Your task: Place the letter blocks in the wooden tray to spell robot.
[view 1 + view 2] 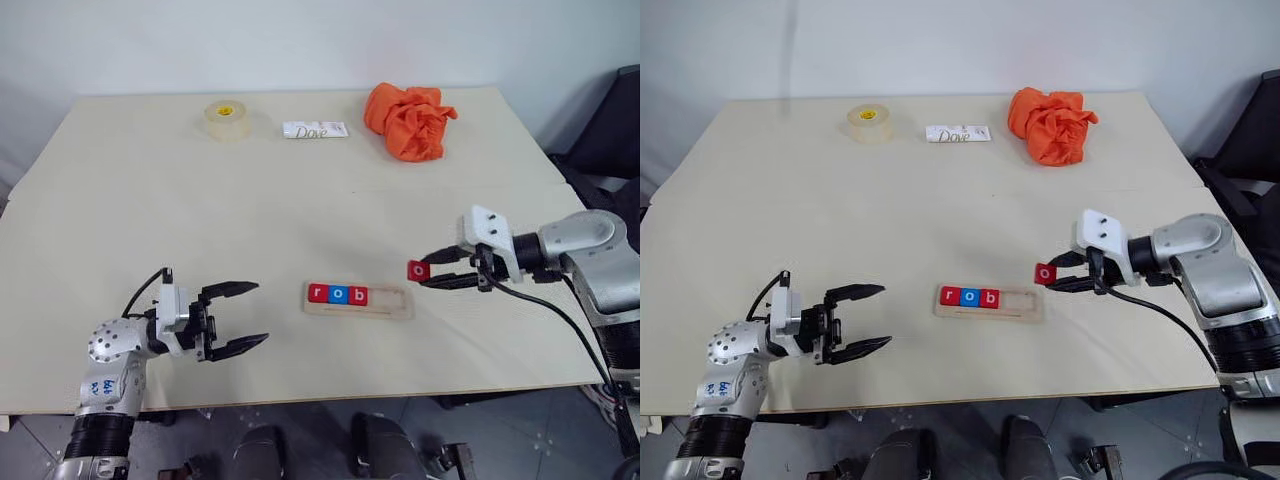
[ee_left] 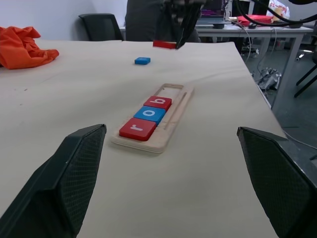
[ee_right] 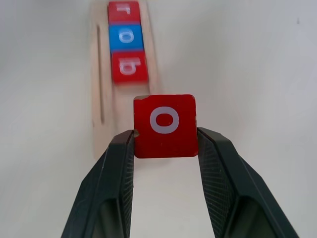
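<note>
The right gripper (image 3: pixel 165 144) is clamped on a red "o" block (image 3: pixel 165 125), one black finger (image 3: pixel 115 173) pressed against each side edge of the tile, with the white letter facing the wrist camera. That close view lines the held tile up over the near, bare end of the tray (image 3: pixel 101 129), where red "r" (image 3: pixel 124 11), blue "o" (image 3: pixel 126 37) and red "b" (image 3: pixel 129 67) sit touching in a row at the far end. The head views tell it differently: there the held tile hangs in the air just off the tray's right end, above the table (image 1: pixel 150 200), not over the groove.

The left gripper (image 1: pixel 238 317) stands wide open and holds nothing, its two fingers spread near the table's front edge, well to the left of the tray and pointing toward it. Its wrist view looks along the tabletop between those fingers and catches a blue block (image 2: pixel 142 60) lying flat beyond the tray (its letter too small to read).

The right arm reaches in from the right with the wrist tipped down and inward; the left forearm lies about level, turned toward the middle.

Along the far edge lie a tape roll (image 1: pixel 227 119), a Dove wrapper (image 1: pixel 315 130) and a crumpled orange cloth (image 1: pixel 408 120), all well apart from the tray.
</note>
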Action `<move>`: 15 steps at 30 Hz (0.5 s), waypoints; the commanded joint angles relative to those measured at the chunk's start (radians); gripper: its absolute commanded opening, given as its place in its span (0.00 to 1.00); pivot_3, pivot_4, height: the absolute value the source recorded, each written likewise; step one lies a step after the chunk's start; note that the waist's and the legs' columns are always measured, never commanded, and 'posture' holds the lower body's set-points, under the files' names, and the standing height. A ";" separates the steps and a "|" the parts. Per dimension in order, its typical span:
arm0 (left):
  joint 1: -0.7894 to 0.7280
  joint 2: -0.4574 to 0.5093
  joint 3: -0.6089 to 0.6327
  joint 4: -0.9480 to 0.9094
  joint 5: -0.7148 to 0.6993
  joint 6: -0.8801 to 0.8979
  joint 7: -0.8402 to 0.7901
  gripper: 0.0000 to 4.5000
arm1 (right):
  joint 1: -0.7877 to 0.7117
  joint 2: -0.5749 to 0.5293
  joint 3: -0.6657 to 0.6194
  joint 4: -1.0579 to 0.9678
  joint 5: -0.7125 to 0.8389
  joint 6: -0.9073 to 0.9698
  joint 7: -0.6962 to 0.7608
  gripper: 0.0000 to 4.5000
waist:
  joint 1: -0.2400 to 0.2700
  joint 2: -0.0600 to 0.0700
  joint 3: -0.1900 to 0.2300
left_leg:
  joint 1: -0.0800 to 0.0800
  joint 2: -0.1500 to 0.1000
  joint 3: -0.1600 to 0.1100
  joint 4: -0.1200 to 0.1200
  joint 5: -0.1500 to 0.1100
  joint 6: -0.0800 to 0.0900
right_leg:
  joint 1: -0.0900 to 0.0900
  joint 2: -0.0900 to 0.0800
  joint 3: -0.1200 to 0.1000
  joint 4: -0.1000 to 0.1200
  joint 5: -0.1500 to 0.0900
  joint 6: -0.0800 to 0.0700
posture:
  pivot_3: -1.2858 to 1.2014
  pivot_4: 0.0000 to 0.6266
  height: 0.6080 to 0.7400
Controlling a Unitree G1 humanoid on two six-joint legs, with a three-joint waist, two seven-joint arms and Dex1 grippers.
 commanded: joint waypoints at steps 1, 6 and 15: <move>-0.021 -0.001 -0.005 0.013 -0.004 -0.020 -0.013 1.00 | -0.023 0.011 0.040 -0.090 -0.005 0.135 -0.056 0.32 | 0.000 0.000 0.000 | 0.000 0.000 0.000 0.000 0.000 0.000 | 0.000 0.000 0.000 0.000 0.000 0.000 | 0.52 0.24 1.00; -0.042 -0.002 -0.013 0.031 -0.006 -0.026 -0.022 1.00 | -0.041 0.071 0.112 -0.129 -0.025 0.199 -0.121 0.32 | 0.000 0.000 0.000 | -0.001 0.000 0.001 0.000 -0.001 0.001 | 0.000 0.000 0.000 -0.001 0.000 0.000 | 0.52 0.24 1.00; -0.029 0.027 0.009 0.031 -0.026 -0.024 -0.059 1.00 | -0.053 0.091 0.214 -0.071 -0.095 0.154 -0.140 0.32 | -0.001 0.000 0.000 | -0.001 0.000 0.001 0.000 -0.001 0.001 | -0.001 0.000 0.000 -0.001 0.000 0.000 | 0.52 0.24 1.00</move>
